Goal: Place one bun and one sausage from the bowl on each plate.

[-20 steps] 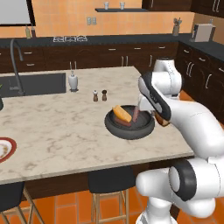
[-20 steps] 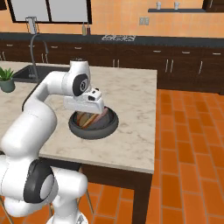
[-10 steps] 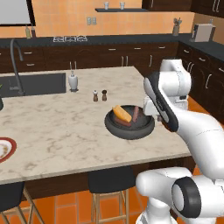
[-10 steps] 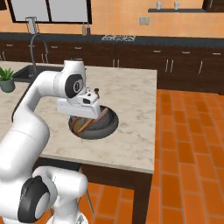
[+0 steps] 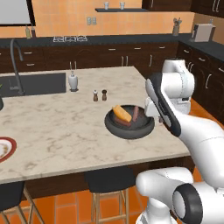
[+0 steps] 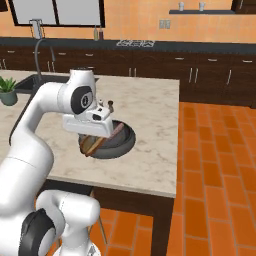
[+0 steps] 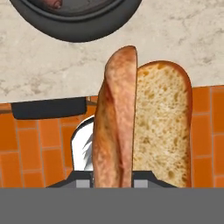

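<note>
The dark bowl (image 5: pixel 129 126) sits near the right end of the island counter and holds a bun (image 5: pixel 121 113) and a sausage (image 5: pixel 136 113). My gripper (image 7: pixel 113 178) is shut on another bun (image 7: pixel 148 118), a split one showing crust and crumb, just off the bowl (image 7: pixel 74 27) above the counter's near edge. In the right base view this bun (image 6: pixel 93 145) hangs under my hand, over the bowl's (image 6: pixel 122 145) near-left rim, with the sausage (image 6: pixel 118 131) behind it. A red-rimmed plate (image 5: pixel 4 148) lies at the counter's far left.
Salt and pepper shakers (image 5: pixel 99 95) and a white bottle (image 5: pixel 73 81) stand behind the bowl. A sink (image 5: pixel 35 83) with a faucet (image 5: pixel 15 65) lies at the back left. Black stools (image 5: pixel 109 179) stand under the near edge, one below my hand (image 7: pixel 48 107).
The arm's upper links have swung round and the hand has drawn back a little from the bowl's middle with the bun in its grip. The bowl has stayed put.
</note>
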Controlling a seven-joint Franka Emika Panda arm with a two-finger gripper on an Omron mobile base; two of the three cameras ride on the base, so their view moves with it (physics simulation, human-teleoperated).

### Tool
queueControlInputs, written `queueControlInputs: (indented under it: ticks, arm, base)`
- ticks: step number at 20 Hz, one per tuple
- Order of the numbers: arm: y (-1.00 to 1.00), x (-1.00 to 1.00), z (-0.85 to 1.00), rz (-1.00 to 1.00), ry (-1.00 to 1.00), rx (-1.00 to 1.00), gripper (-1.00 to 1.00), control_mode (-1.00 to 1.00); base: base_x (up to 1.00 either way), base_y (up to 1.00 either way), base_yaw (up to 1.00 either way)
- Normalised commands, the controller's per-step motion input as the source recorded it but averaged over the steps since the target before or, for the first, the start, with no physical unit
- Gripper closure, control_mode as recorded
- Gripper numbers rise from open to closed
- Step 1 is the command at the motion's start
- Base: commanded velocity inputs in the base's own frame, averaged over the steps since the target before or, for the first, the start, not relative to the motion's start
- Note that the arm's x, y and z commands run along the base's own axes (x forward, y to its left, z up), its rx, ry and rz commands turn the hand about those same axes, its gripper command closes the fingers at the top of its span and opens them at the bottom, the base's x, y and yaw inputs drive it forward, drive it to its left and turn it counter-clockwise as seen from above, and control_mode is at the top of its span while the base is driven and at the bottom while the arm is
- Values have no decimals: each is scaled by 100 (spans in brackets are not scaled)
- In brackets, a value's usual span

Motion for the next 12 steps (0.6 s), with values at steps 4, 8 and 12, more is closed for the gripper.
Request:
queueControlInputs:
  ticks: [4, 8, 12]
  arm:
    - [0, 0, 0, 0, 0, 0, 100, 100]
    - [0, 0, 0, 0, 0, 0, 100, 100]
    - [0, 0, 0, 0, 0, 0, 100, 100]
  base:
    - [-84, 37, 0]
    - [-23, 100, 0]
    - [3, 100, 0]
